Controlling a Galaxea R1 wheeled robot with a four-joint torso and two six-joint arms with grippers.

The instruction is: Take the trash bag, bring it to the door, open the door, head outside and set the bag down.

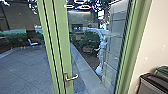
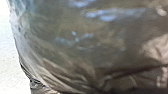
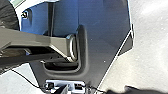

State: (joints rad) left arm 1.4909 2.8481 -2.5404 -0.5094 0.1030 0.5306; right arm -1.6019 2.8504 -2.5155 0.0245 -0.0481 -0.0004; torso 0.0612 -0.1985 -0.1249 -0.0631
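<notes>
Paved yard point(image 1: 22, 70) beyond glass door point(image 1: 63, 50). Near left gripper, plastic trash bag point(image 2: 80, 47) (likely soft, slippery): grasp bunched folds point(image 2: 57, 77). Unable to tell either grip.

- A green-framed glass door point(image 1: 60, 37) bars the way ahead.
- Free room surrounds its curved brass-coloured metal handle point(image 1: 73, 78).
- The pale wall point(image 1: 152, 37) and a black-rimmed bin point(image 1: 152, 83) obstruct the right.

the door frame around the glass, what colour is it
The door frame is light green, clearest in the head view.
</notes>
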